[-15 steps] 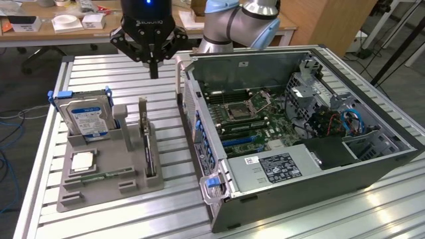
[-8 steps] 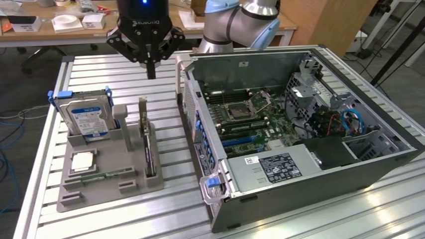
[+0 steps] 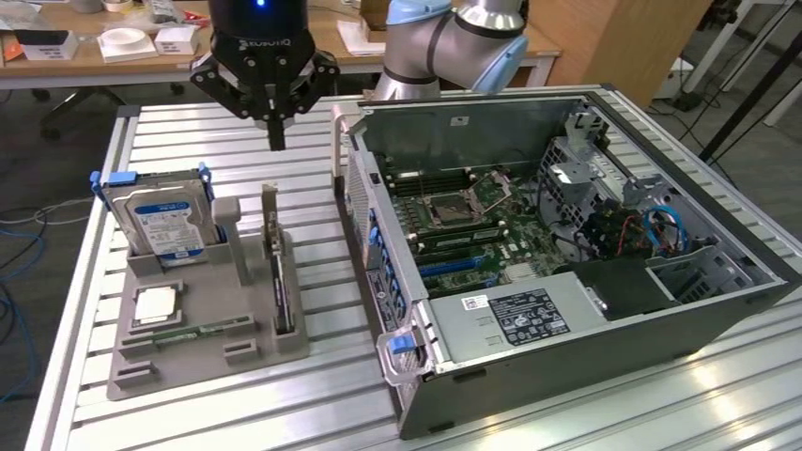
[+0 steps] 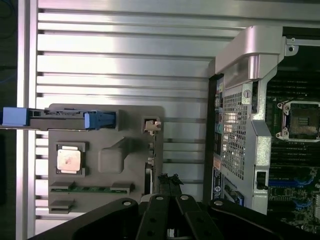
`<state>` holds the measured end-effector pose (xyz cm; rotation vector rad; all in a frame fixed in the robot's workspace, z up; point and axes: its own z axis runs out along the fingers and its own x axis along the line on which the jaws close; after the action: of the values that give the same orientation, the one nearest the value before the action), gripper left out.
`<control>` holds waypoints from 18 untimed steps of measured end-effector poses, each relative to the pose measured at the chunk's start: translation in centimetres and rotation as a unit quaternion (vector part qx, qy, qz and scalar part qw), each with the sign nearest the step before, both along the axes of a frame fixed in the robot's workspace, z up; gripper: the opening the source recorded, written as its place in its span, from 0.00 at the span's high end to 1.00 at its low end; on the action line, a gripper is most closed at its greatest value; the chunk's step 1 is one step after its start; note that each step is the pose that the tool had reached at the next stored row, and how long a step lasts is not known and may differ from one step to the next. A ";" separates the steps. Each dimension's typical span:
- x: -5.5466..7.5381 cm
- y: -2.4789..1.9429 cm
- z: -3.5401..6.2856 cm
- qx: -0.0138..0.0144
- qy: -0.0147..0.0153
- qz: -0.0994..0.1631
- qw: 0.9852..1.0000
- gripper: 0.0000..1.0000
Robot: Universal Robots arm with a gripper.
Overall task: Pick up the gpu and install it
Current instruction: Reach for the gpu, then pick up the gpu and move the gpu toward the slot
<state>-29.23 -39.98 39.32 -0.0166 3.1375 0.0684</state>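
Observation:
The gpu [image 3: 272, 258] stands on its long edge in a slot on the side of the grey parts holder [image 3: 207, 362] nearest the computer, its silver bracket toward the back. In the wrist view the gpu [image 4: 150, 150] is a thin edge-on strip along the holder [image 4: 115, 160]. My gripper [image 3: 276, 139] hangs shut above the table, behind the card's far end and well above it, holding nothing. Its closed fingertips [image 4: 169, 181] show in the wrist view just off the card's end.
The holder also carries an upright hard drive [image 3: 157, 221] with a blue label, a processor [image 3: 153, 303] and a memory stick [image 3: 201, 329]. An open computer case [image 3: 701, 310] lies on the exterior view's right, its motherboard [image 3: 464, 225] exposed. A desk with boxes stands behind the slatted table.

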 end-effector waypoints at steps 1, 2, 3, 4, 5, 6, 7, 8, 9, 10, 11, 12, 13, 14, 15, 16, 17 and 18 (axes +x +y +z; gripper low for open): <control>-0.1 0.00 0.00 0.000 0.000 0.000 1.000 0.89; -0.2 -0.01 0.00 0.000 0.000 0.000 1.000 0.89; -0.3 -0.01 0.00 0.000 0.000 0.000 1.000 0.89; -0.4 -0.01 0.00 0.000 0.000 0.001 1.000 0.89; -0.4 -0.01 0.00 0.000 0.000 0.001 1.000 0.89; -0.4 -0.01 0.00 0.000 0.000 0.001 1.000 0.89; -0.4 -0.01 0.00 0.000 0.000 0.001 1.000 0.89; -0.4 -0.01 0.00 0.000 0.000 0.001 1.000 0.89; -0.4 -0.01 0.00 0.000 0.000 0.001 1.000 0.89; -0.4 -0.01 0.00 0.000 0.000 0.001 1.000 0.89; -0.4 -0.01 0.00 0.000 0.000 0.001 1.000 0.89; -0.4 -0.01 0.00 0.000 0.000 0.001 1.000 0.89; -0.4 -0.01 0.00 0.000 0.000 0.001 1.000 0.89; -0.4 -0.01 0.00 0.000 0.000 0.001 1.000 0.89; -0.4 -0.01 0.00 0.000 0.000 0.001 1.000 0.89; -0.4 -0.01 0.00 0.000 0.000 0.001 1.000 0.89; -0.4 -0.01 0.00 0.000 0.000 0.001 1.000 0.89; -0.4 -0.01 0.00 0.000 0.000 0.001 1.000 0.89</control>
<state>-29.67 -39.99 39.32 -0.0188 3.1375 0.0684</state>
